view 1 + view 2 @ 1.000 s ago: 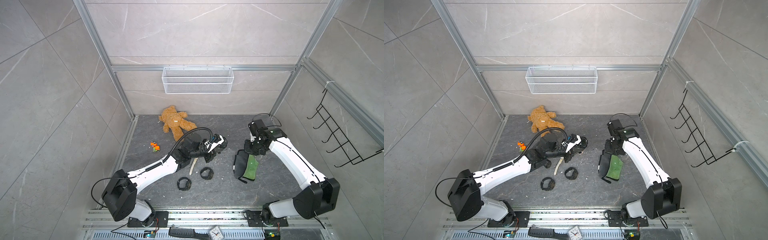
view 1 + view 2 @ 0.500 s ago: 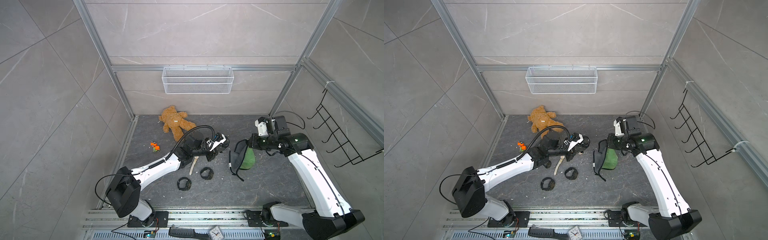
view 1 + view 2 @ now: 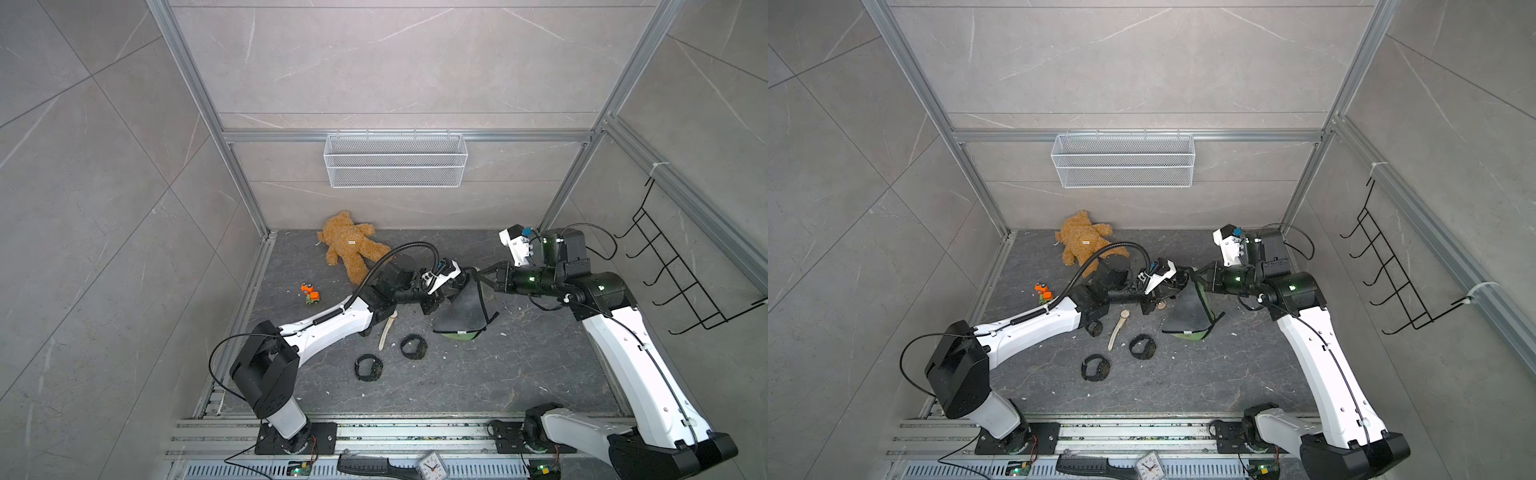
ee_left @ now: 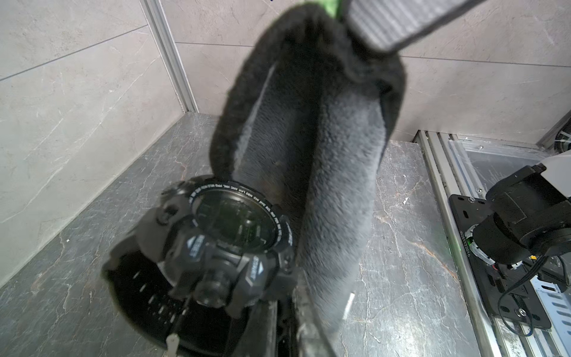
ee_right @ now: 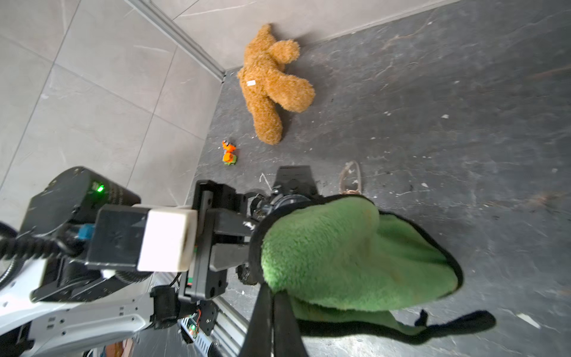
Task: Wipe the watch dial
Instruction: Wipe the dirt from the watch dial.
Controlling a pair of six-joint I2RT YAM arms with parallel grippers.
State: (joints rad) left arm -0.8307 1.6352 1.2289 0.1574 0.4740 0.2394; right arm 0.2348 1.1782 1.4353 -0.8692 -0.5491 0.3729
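My left gripper (image 3: pixel 451 286) (image 3: pixel 1177 282) (image 4: pixel 289 309) is shut on a black watch (image 4: pixel 216 247) by its strap and holds it above the floor. The round dial (image 4: pixel 234 225) shows uncovered in the left wrist view. My right gripper (image 3: pixel 478 274) (image 3: pixel 1196 276) (image 5: pixel 272 292) is shut on the top edge of a cloth (image 3: pixel 463 307) (image 3: pixel 1187 307), grey on one side (image 4: pixel 333 173) and green on the other (image 5: pixel 340 253). The cloth hangs right beside the watch, against the rim of its case. In both top views the watch shows beside the cloth's top edge.
On the dark floor lie two more black watches (image 3: pixel 413 345) (image 3: pixel 368 368), a beige watch (image 3: pixel 386 330), a teddy bear (image 3: pixel 349 245) and an orange toy car (image 3: pixel 311 293). A wire basket (image 3: pixel 395 160) hangs on the back wall, a black hook rack (image 3: pixel 681 274) on the right wall.
The right arm has lifted and swung the cloth leftward until it hangs against the watch. The left gripper has kept the watch nearly in place.
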